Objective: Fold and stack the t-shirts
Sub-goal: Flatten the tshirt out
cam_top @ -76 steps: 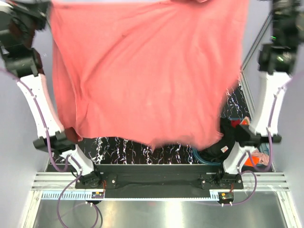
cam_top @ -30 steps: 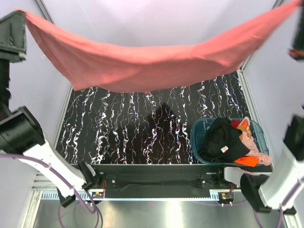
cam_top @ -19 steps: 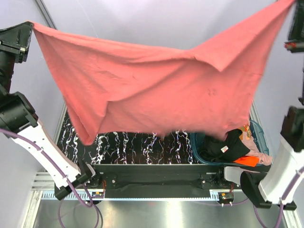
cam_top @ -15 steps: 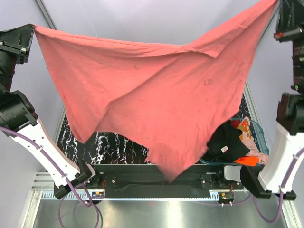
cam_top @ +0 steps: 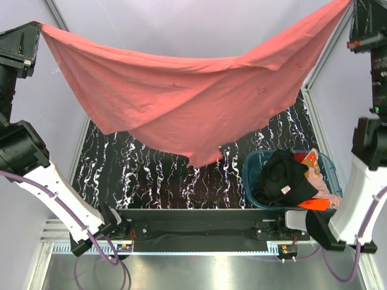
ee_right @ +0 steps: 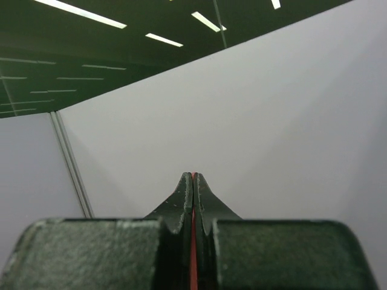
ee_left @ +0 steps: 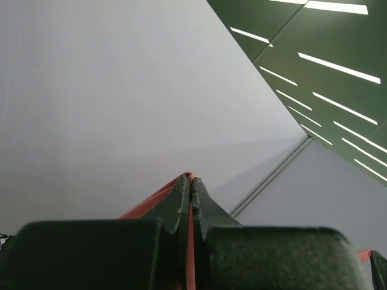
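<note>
A large salmon-red t-shirt [cam_top: 181, 96] hangs stretched in the air high above the table, sagging in the middle. My left gripper [cam_top: 36, 27] is shut on its upper left corner, and my right gripper [cam_top: 352, 5] is shut on its upper right corner. In the left wrist view a strip of red cloth [ee_left: 191, 241] shows between the closed fingertips [ee_left: 180, 199]. The right wrist view shows a thin red line of cloth [ee_right: 193, 254] pinched between its fingertips [ee_right: 204, 202]. A black t-shirt [cam_top: 283, 177] with a small red mark lies in the basket, with orange [cam_top: 319, 204] and pale pink [cam_top: 329, 192] shirts beside it.
A round teal basket [cam_top: 253, 162] stands on the black marbled table [cam_top: 151, 175] at the near right. White walls enclose the table at the back and sides. Both arm bases sit on the black rail [cam_top: 199, 223] at the near edge.
The hanging lower part of the salmon-red shirt has swung up and back, so less of it hangs toward the rail. Both grippers keep their hold on the corners.
</note>
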Available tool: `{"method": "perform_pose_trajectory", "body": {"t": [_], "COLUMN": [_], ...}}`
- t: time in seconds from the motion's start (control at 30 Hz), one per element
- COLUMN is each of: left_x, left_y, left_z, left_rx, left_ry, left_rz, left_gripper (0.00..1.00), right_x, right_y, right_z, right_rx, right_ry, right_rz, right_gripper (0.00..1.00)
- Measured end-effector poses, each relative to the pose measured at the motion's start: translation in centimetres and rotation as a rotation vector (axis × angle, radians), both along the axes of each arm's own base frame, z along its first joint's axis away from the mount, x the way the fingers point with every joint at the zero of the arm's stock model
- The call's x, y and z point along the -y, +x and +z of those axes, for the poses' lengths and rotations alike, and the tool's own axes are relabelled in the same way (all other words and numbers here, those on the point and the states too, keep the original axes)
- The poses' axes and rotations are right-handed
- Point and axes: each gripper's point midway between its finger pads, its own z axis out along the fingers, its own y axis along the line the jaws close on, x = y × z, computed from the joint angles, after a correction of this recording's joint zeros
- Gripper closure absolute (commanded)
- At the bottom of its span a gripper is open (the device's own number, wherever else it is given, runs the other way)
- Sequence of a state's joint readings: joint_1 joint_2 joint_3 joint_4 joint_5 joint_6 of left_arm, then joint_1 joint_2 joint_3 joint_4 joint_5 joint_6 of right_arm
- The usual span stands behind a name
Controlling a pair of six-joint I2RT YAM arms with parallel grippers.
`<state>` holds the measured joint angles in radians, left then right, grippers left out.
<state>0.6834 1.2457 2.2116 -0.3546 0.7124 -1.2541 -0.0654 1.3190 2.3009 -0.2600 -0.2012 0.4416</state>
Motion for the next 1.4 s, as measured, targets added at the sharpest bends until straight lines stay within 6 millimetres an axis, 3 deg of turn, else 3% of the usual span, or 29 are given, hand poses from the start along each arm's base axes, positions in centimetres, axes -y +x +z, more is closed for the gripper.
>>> {"method": "perform_pose_trajectory", "body": {"t": [0.1,0.27,0.4,0.47,0.57,0.67,0.73,0.83,0.93,1.0,1.07,1.13,1.17,1.23,1.3,1.4], "left_x": [0.9,3.2,5.8,7.2,8.4,7.9,6.8,3.8,0.0,-2.6,-5.1,-7.8,-9.1,-11.2,-13.1,-14.5], "left_y": [-1.1,-3.9,-7.3,-9.2,-11.0,-11.2,-10.6,-8.7,-6.1,-3.8,-1.1,2.8,4.7,8.2,11.0,12.1], "left_z": [0.7,1.7,3.0,3.6,4.1,4.3,4.2,3.3,1.6,-0.6,-3.6,-8.5,-11.2,-18.0,-26.1,-37.0], "left_rx": [0.026,0.077,0.147,0.189,0.237,0.257,0.252,0.203,0.121,0.036,-0.056,-0.194,-0.259,-0.413,-0.569,-0.8], "left_ry": [0.003,0.034,0.085,0.115,0.141,0.143,0.137,0.113,0.085,0.056,0.028,-0.019,-0.037,-0.082,-0.135,-0.211], "left_rz": [-0.012,-0.016,-0.006,0.004,0.024,0.065,0.114,0.22,0.334,0.383,0.407,0.408,0.406,0.396,0.398,0.409], "left_gripper": [1.0,1.0,1.0,1.0,1.0,1.0,1.0,1.0,1.0,1.0,1.0,1.0,1.0,1.0,1.0,1.0], "right_x": [-0.2,-0.5,-0.6,-0.6,-0.5,-0.3,-0.2,-0.2,-0.4,-0.6,-1.1,-2.2,-2.8,-4.9,-7.6,-11.1], "right_y": [-3.7,-11.6,-18.1,-20.3,-21.9,-21.1,-19.0,-13.5,-5.1,1.5,8.7,16.2,19.0,25.3,29.9,33.8], "right_z": [1.0,2.1,3.4,4.3,5.2,5.6,5.6,5.2,3.4,1.1,-2.3,-7.5,-9.9,-16.5,-23.0,-31.4], "right_rx": [0.053,0.164,0.284,0.336,0.379,0.381,0.354,0.28,0.161,0.055,-0.064,-0.205,-0.262,-0.412,-0.545,-0.704], "right_ry": [-0.005,-0.021,-0.028,-0.031,-0.029,-0.023,-0.012,0.004,0.025,0.045,0.076,0.108,0.119,0.138,0.143,0.135], "right_rz": [-0.003,-0.025,-0.052,-0.064,-0.076,-0.077,-0.065,-0.031,0.031,0.08,0.142,0.2,0.22,0.271,0.316,0.37], "right_gripper": [1.0,1.0,1.0,1.0,1.0,1.0,1.0,1.0,1.0,1.0,1.0,1.0,1.0,1.0,1.0,1.0]}}
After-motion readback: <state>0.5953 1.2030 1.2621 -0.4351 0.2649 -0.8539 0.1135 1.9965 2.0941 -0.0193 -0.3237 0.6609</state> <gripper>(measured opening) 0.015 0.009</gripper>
